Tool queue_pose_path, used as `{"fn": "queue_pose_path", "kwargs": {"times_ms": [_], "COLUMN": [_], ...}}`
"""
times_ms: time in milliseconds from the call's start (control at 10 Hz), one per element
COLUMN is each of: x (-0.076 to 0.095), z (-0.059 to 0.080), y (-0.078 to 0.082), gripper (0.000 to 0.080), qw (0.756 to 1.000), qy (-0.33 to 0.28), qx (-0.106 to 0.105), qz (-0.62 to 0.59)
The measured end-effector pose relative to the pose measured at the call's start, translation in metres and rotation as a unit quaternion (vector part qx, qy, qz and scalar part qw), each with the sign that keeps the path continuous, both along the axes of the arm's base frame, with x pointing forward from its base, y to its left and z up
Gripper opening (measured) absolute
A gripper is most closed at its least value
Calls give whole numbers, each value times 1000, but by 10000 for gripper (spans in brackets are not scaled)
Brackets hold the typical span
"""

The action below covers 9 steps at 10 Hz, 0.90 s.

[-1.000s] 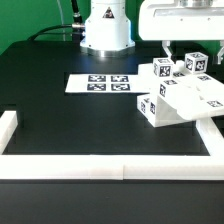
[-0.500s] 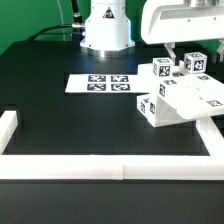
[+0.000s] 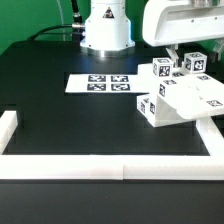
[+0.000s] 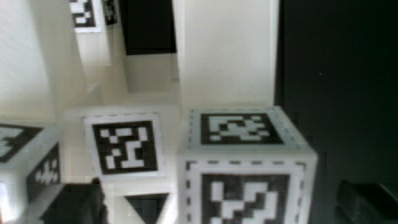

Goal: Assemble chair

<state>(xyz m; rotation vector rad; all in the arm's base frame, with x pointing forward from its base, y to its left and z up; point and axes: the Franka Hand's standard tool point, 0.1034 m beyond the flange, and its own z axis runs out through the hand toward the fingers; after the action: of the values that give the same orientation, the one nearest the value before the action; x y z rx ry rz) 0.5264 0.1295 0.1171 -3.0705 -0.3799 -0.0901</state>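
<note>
The chair is a cluster of chunky white parts (image 3: 185, 98) at the exterior view's right, with tagged blocks (image 3: 161, 70) standing on top of it. My gripper (image 3: 186, 52) hangs just above those blocks. In the wrist view the gripper (image 4: 217, 208) stands open, and a tagged white block (image 4: 249, 160) sits between its dark fingers (image 4: 75, 200) with a gap on each side. A second tagged block (image 4: 125, 145) stands beside it, and tall white plates (image 4: 222, 50) rise behind. Nothing is held.
The marker board (image 3: 100, 83) lies flat in the middle of the black table. White border rails (image 3: 100, 168) run along the near edge, with one (image 3: 8, 125) at the exterior view's left corner. The robot base (image 3: 106, 28) stands at the back.
The hand has turned in place over the tagged blocks. The jaws have stayed wide and the parts have not moved.
</note>
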Motion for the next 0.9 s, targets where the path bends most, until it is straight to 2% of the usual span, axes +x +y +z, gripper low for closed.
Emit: {"fn": "queue_pose_path", "kwargs": {"times_ms": [100,200,300,500,900], "x": [0,0,0,0,0], "z": [0,0,0,0,0], "y": [0,0,0,0,0], "gripper": [524,342,288,288,288], "qw": [1000,1000,1000,1000,982], "qy": [0,0,0,1,11], "qx": [0,0,0,1,12], "qz": [0,-1,-5,-27,-190]}}
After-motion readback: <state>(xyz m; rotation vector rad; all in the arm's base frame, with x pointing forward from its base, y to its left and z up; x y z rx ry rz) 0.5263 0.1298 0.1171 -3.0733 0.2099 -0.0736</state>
